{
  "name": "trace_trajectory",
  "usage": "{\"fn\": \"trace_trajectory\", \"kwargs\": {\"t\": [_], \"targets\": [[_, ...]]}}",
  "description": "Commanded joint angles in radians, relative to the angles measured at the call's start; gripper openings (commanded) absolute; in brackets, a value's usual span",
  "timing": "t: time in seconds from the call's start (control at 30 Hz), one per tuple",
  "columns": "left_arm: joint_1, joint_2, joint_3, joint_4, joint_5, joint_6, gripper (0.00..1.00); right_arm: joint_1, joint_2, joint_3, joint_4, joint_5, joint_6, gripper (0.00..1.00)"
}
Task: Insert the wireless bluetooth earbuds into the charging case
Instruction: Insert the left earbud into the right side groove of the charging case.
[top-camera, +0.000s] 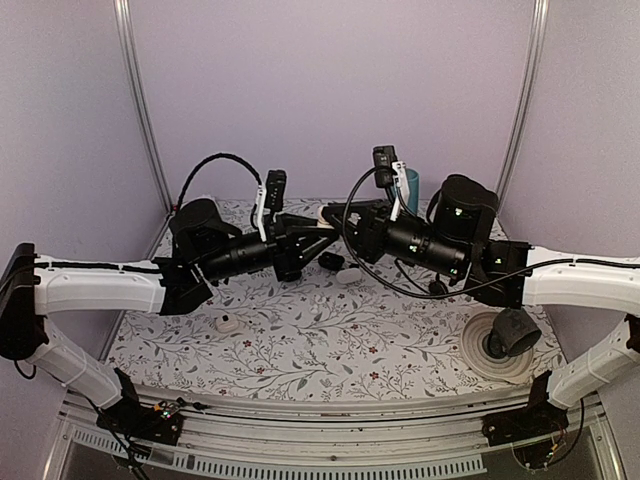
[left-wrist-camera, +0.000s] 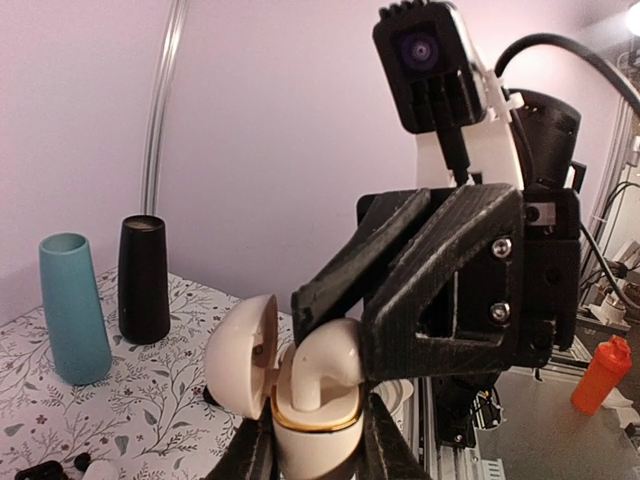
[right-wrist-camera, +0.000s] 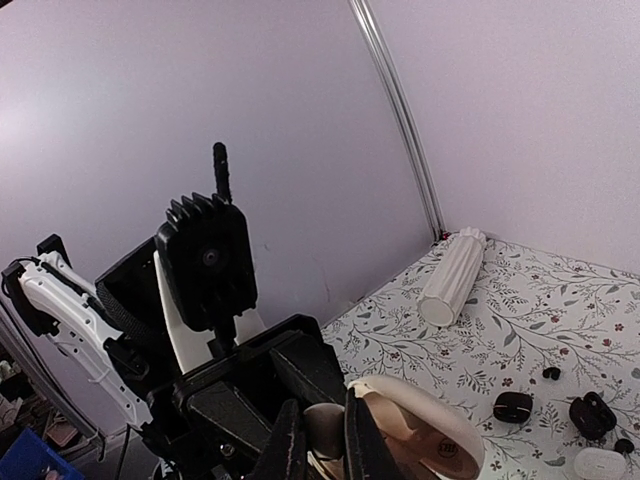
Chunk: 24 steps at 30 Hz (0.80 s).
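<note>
L gripper (left-wrist-camera: 316, 462) clamps the open case (left-wrist-camera: 308, 436), R gripper (right-wrist-camera: 322, 443) pinches an earbud (left-wrist-camera: 322, 372) just atop it; bud seems tilted, so pushing may jam.

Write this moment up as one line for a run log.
left hand: grips charging case | lid: open | right hand: holds earbud, partly in case

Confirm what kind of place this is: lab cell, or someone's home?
Most likely a lab robot cell, not a home: the left arm and right arm mount on a metal frame rail, plain lilac panels on metal poles wall it in, and a floral tablecloth serves as the work surface.
</note>
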Motion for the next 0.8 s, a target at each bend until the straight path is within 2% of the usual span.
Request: {"fn": "trace_trajectory", "kwargs": {"t": [0.0,0.47,0.77], "targets": [[0.01,-0.025,0.019,0.037,-0.018,0.022,0.0,0.023,0.024,0.019,-0.079,-0.027,0.005,0.08],[0.012,-0.035,0.008,0.033,-0.029,0.029,0.0,0.022,0.022,0.043,-0.123,0.008,0.009,0.16],[0.013,-0.037,-0.001,0.043,-0.025,0.022,0.0,0.022,0.028,0.061,-0.149,0.013,0.009,0.18]]}}
